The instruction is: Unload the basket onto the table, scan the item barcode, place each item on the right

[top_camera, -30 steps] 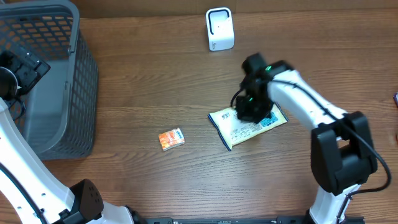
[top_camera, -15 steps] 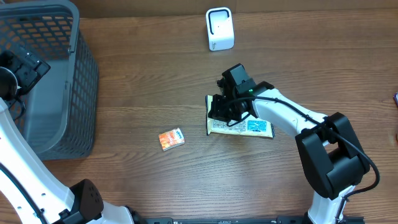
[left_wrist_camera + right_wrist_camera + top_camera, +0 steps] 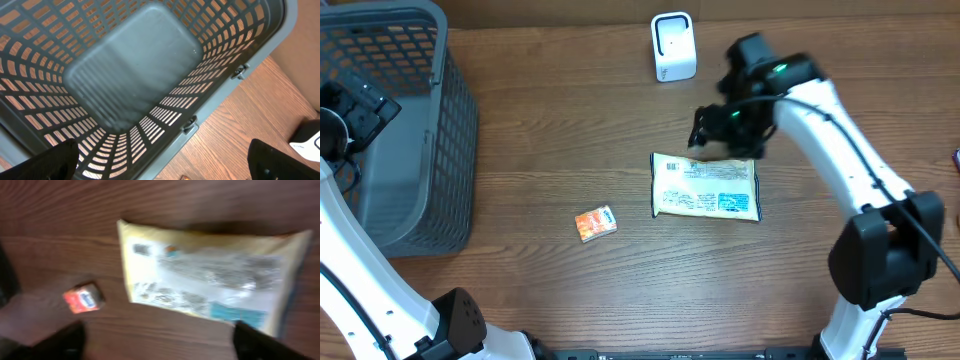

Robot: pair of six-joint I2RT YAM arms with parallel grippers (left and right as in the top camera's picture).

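The item, a yellow packet with blue and white print, lies flat on the wooden table, printed side up. In the right wrist view the yellow packet is blurred and fills the middle. My right gripper hangs just behind the packet, open, with only bare wood between its fingertips. The white scanner stands upright at the back of the table. My left gripper is open above the grey basket at the far left, holding nothing.
A small orange packet lies left of the yellow one and shows as the orange packet in the right wrist view. The grey mesh basket takes up the left side. The scanner peeks in at the left wrist view's right edge.
My right gripper has opened and let go of the yellow packet, then risen toward the back right. The packet now lies flat and squared up. The left arm has not moved.
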